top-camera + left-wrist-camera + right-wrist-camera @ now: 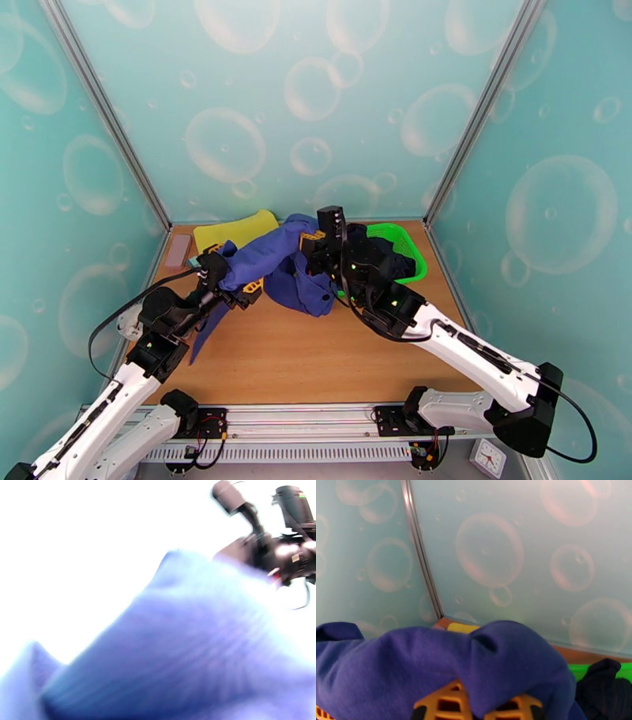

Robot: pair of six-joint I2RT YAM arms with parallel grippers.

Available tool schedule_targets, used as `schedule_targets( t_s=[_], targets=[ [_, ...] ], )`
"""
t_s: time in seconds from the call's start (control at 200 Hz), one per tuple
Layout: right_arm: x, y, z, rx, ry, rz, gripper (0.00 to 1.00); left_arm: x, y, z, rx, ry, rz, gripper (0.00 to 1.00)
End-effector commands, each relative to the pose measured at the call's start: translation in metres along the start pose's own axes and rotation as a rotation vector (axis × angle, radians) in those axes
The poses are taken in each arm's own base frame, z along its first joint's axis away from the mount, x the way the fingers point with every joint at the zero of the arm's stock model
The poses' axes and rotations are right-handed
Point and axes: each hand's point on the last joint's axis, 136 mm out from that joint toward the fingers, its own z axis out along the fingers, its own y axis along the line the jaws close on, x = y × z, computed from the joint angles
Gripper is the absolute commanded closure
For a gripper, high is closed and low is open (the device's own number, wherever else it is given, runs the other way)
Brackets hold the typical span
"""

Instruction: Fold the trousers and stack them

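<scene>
Tabletop [316, 355] shows overhead; right wrist shows right gripper [477, 708] pinching trousers [407, 665].

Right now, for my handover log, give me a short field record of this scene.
trousers: blue, bunched, strung between both grippers, one leg hanging toward the table
left gripper: open, cloth draped over it
right gripper: shut on the trousers
green basket: far right, holds a dark garment
yellow cloth: far left, on the table
</scene>
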Motion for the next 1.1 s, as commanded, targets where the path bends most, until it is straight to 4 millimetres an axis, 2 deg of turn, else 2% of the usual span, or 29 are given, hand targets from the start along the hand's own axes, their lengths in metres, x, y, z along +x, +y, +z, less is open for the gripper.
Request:
schedule_targets(
  t_s=[0.0, 0.125, 0.255, 0.335, 0.41, 0.465, 0.565, 0.575, 0.605, 0.695, 0.775, 0.915, 1.005, 1.095],
  targets=[
    [-0.027, -0.026, -0.013, 0.059, -0.138, 0.141, 1.00, 0.020, -0.031, 0.006, 0.198, 0.046, 0.040, 0.01],
    [0.017, -0.044, -0.009, 0.121, -0.037, 0.179, 1.00, 0.036, -0.038, 0.014, 0.245, 0.098, 0.000, 0.01],
    [0.058, -0.054, -0.012, 0.148, 0.030, 0.206, 1.00, 0.050, -0.042, 0.026, 0.268, 0.137, -0.046, 0.01],
    [0.076, -0.062, -0.011, 0.170, 0.058, 0.205, 1.00, 0.071, -0.051, 0.037, 0.277, 0.197, -0.072, 0.01],
    [0.082, -0.073, -0.008, 0.192, 0.062, 0.211, 1.00, 0.098, -0.061, 0.050, 0.274, 0.294, -0.081, 0.01],
    [0.081, -0.079, -0.006, 0.196, 0.059, 0.220, 1.00, 0.115, -0.065, 0.055, 0.304, 0.370, -0.089, 0.01],
    [0.067, -0.098, -0.009, 0.234, 0.033, 0.227, 1.00, 0.129, -0.051, 0.053, 0.283, 0.443, -0.146, 0.01],
    [0.065, -0.101, -0.009, 0.242, 0.031, 0.228, 1.00, 0.121, -0.047, 0.056, 0.281, 0.428, -0.143, 0.01],
    [0.060, -0.108, -0.011, 0.256, 0.024, 0.233, 1.00, 0.120, -0.046, 0.056, 0.288, 0.429, -0.148, 0.01],
    [0.042, -0.128, -0.015, 0.281, 0.002, 0.242, 1.00, 0.126, -0.054, 0.054, 0.334, 0.448, -0.155, 0.01],
    [0.031, -0.138, -0.019, 0.310, -0.006, 0.230, 1.00, 0.139, -0.070, 0.048, 0.421, 0.476, -0.171, 0.01],
    [0.005, -0.173, -0.043, 0.423, -0.078, 0.223, 1.00, 0.151, -0.082, 0.043, 0.484, 0.500, -0.185, 0.02],
    [-0.005, -0.182, -0.054, 0.442, -0.095, 0.218, 1.00, 0.140, -0.083, 0.038, 0.508, 0.458, -0.162, 0.03],
    [0.001, -0.173, -0.051, 0.388, -0.058, 0.201, 1.00, 0.105, -0.078, 0.031, 0.532, 0.340, -0.142, 0.05]
  ],
)
